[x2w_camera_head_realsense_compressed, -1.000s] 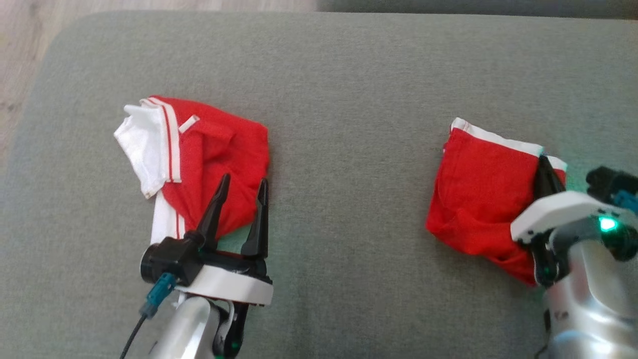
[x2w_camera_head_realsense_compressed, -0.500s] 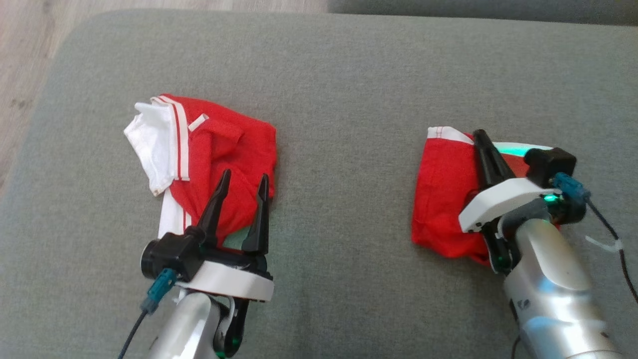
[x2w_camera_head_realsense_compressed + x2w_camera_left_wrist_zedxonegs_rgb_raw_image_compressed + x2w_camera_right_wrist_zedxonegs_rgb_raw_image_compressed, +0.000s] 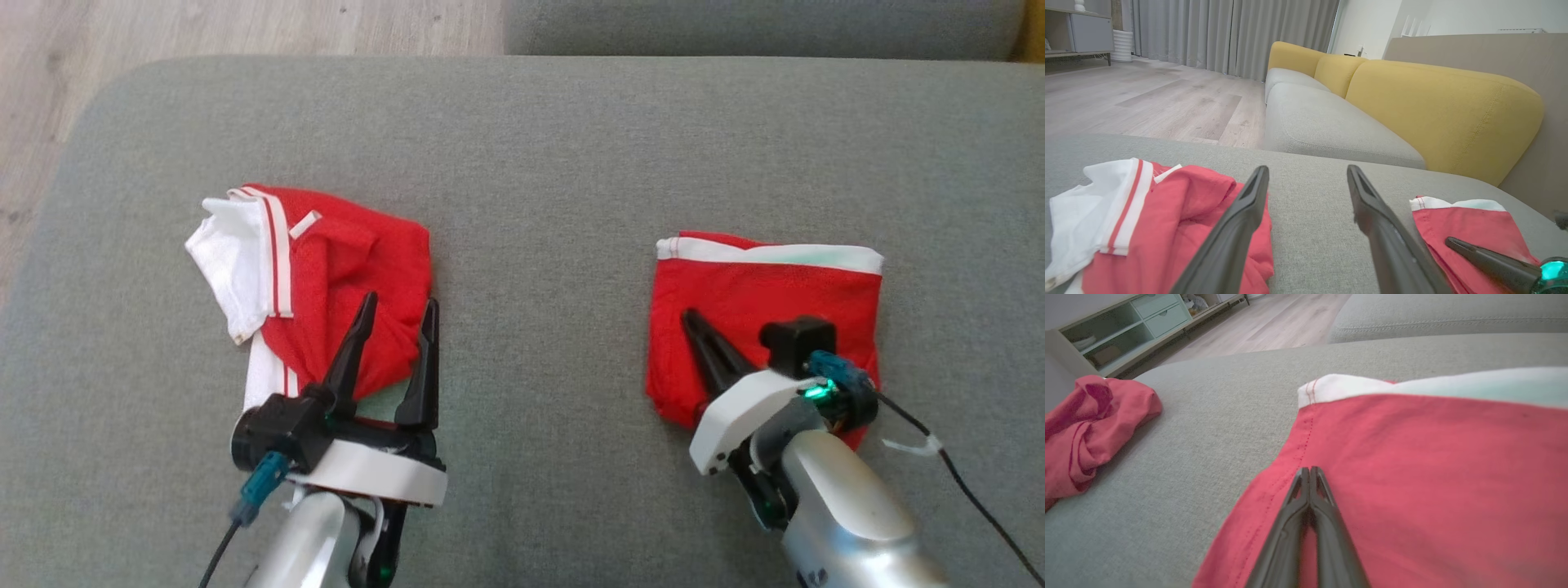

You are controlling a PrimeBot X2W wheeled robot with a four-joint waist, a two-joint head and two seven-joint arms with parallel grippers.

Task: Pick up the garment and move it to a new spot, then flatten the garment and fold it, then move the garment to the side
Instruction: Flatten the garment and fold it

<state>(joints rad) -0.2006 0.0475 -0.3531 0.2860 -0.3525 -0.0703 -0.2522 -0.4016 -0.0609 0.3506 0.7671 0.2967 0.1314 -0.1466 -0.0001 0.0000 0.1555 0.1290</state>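
- My left gripper [image 3: 401, 300] is nearest, at the near left, with its fingers spread wide and nothing held between them.
- In its wrist view the left finger lies over the jersey's right edge and the right one over bare cushion. I cannot tell whether either touches.
- My right gripper [image 3: 1309, 470] is at the near right, its fingers closed tip to tip with no cloth between them, lying over the near left part of the shorts [image 3: 775, 298].
- The jersey [image 3: 343, 269] sits as a rumpled red bundle on the left of the cushion [image 3: 555, 163], with a white sleeve sticking out on its far left.
- The shorts lie flat, well apart to the right, with the white band along their far edge.
- Farther off there is wooden floor [image 3: 245, 24] on the left and a second grey cushion [image 3: 759, 24] on the right.
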